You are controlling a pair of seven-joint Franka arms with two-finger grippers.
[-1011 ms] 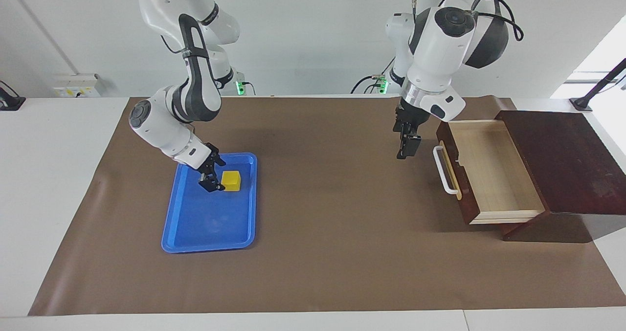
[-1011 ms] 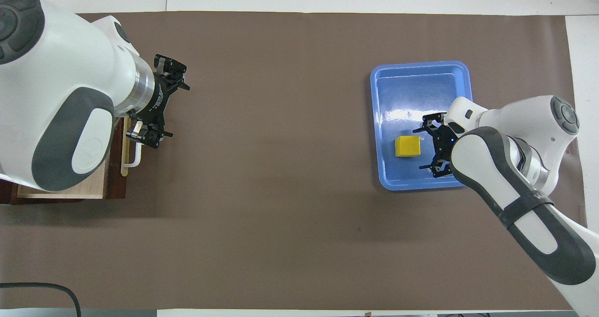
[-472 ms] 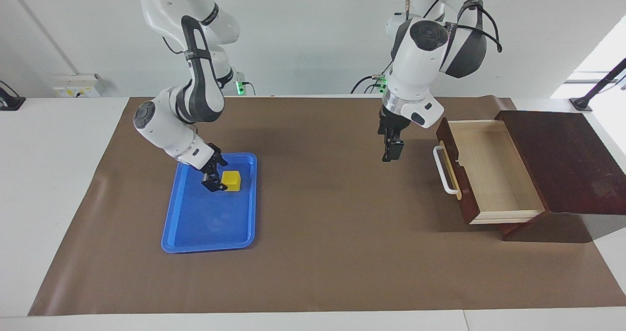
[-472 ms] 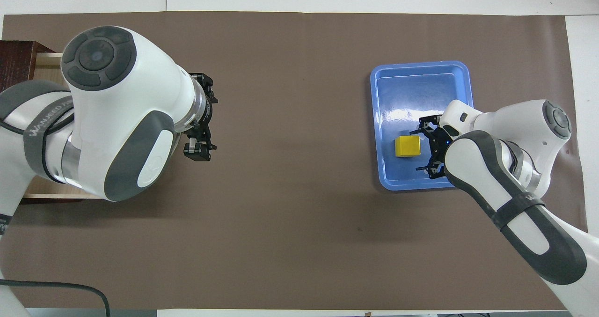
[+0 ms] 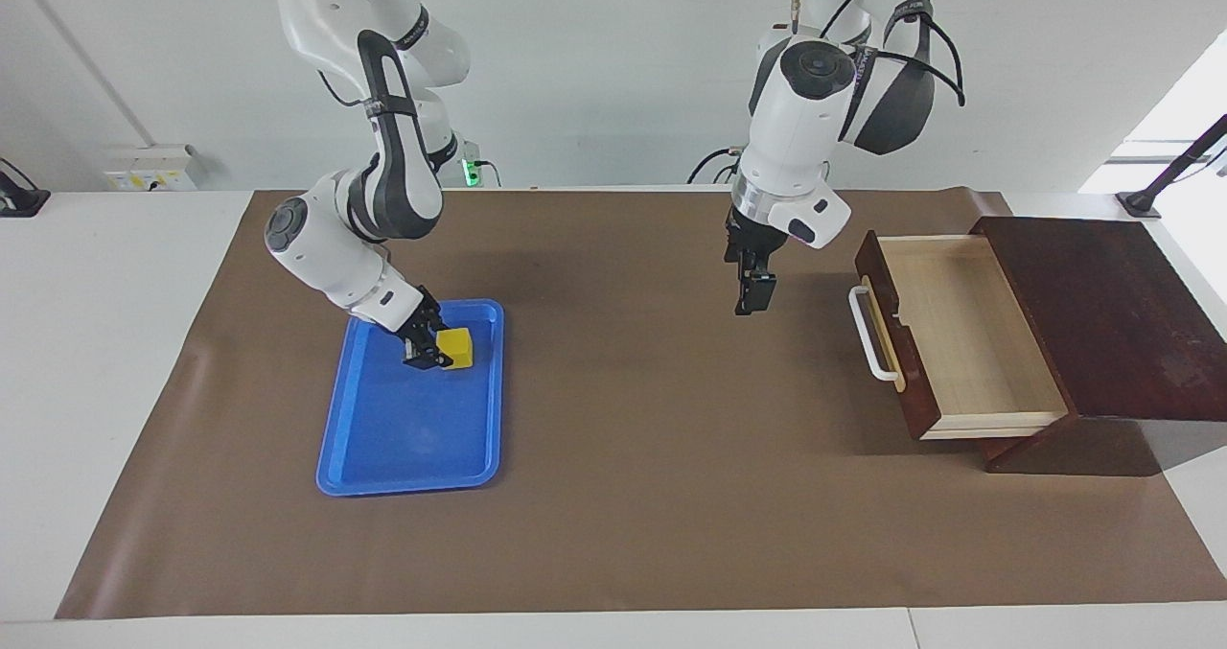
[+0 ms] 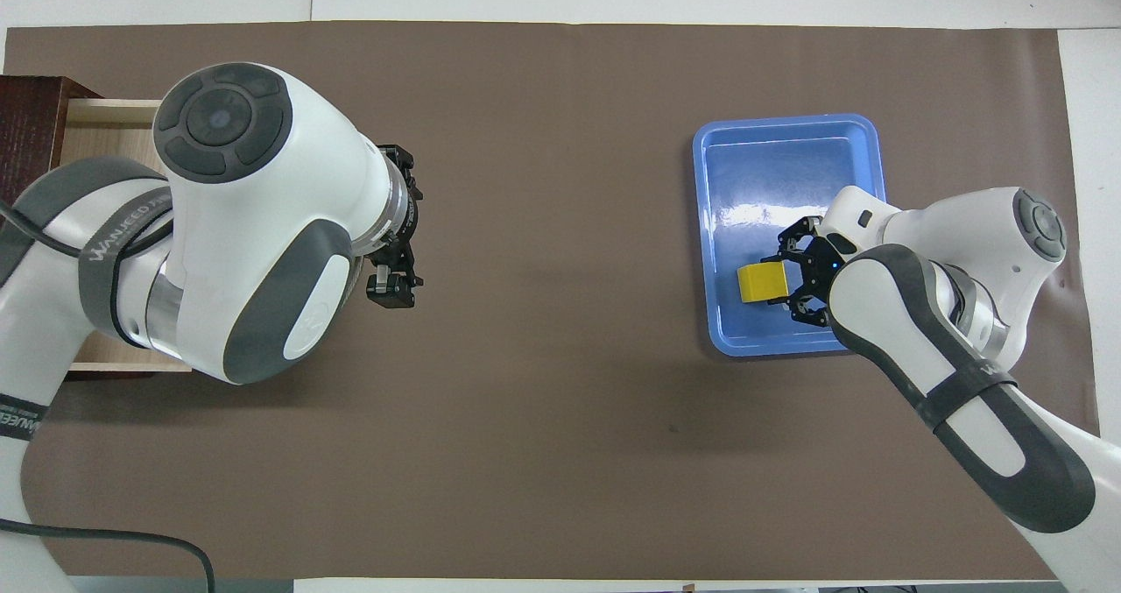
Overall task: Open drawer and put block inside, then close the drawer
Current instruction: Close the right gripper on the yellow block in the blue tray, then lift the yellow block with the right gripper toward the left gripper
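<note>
My right jaws (image 5: pixel 433 350) are clamped on the small bright yellow cube block (image 5: pixel 456 347), tilted just above the floor of the flat blue plastic tray (image 5: pixel 403 438). My left jaws (image 5: pixel 752 296) hang spread apart over the brown-covered tabletop (image 5: pixel 652 457), beside the dark reddish-brown wooden drawer (image 5: pixel 959 342), which stands pulled out of its dark wooden box (image 5: pixel 1102 313), white bar handle (image 5: pixel 870 335) facing them.
</note>
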